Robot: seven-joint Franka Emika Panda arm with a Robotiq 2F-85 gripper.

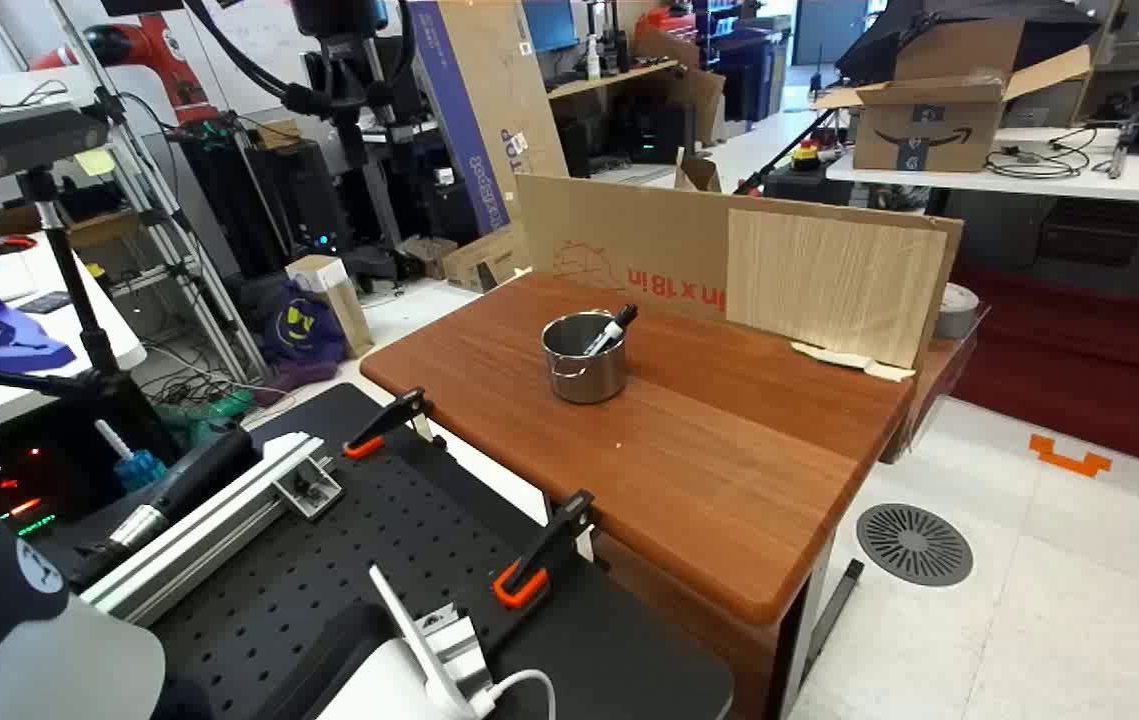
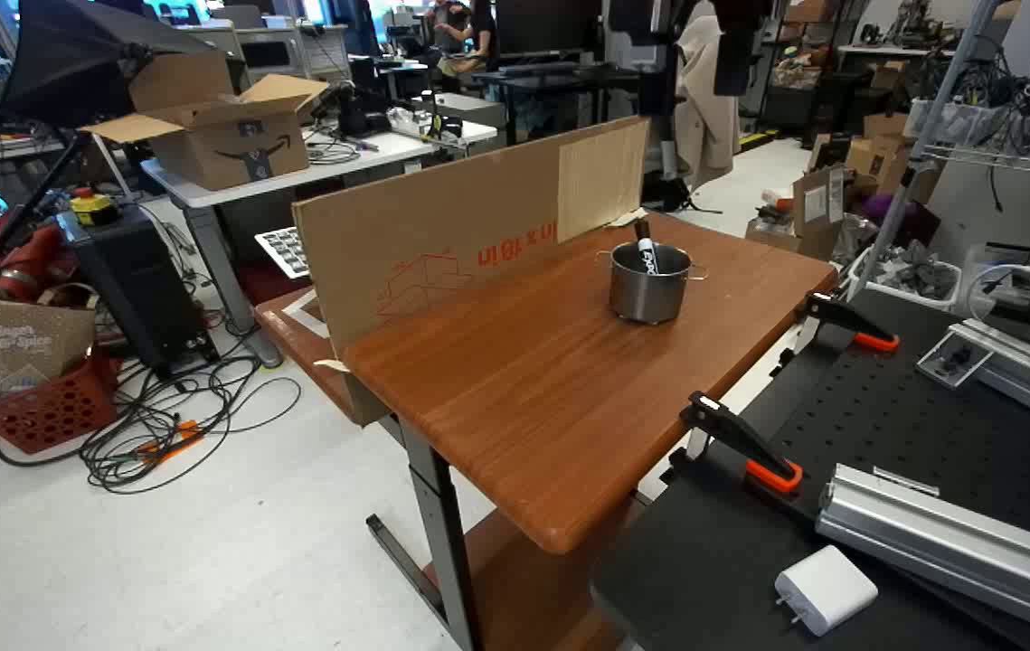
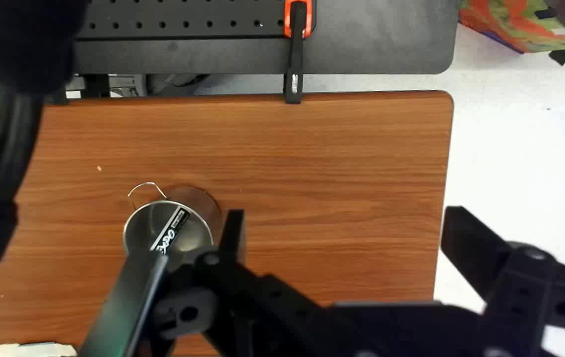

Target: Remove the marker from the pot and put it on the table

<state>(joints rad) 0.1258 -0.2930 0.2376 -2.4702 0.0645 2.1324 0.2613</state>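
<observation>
The hand [image 3: 344, 213] hangs high above the bench [image 3: 342, 163], its two fingers [image 3: 232, 233] spread wide; the wrist view shows brown wood between them. The marker [image 3: 169, 230] is well below the hand and apart from it, inside the pot [image 1: 594, 380]. It leans there at a slant, and in both exterior views its dark end sticks up past the rim. Lettering shows along its side.

The pot stands upright on the bench, lower than the hand. In the wrist view it lies just beside the finger on the left, and dark parts of the hand cover some of it. A thin wire handle [image 3: 148, 183] juts from the side facing away from that finger. A pale speck [image 3: 99, 168] lies on the bench, farther from the hand than the pot.

Ahead of the fingertips in the wrist view, a black and orange clamp [image 3: 296, 64] reaches from the edge of the bench to a black board [image 3: 203, 59] with rows of holes. Below the hand, a cardboard panel [image 1: 669, 225] stands along the opposite edge of the bench, a pale wood-patterned sheet [image 1: 834, 285] on its face. In an exterior view, a white plug [image 2: 826, 592] lies on the black board, well apart from the hand.
</observation>
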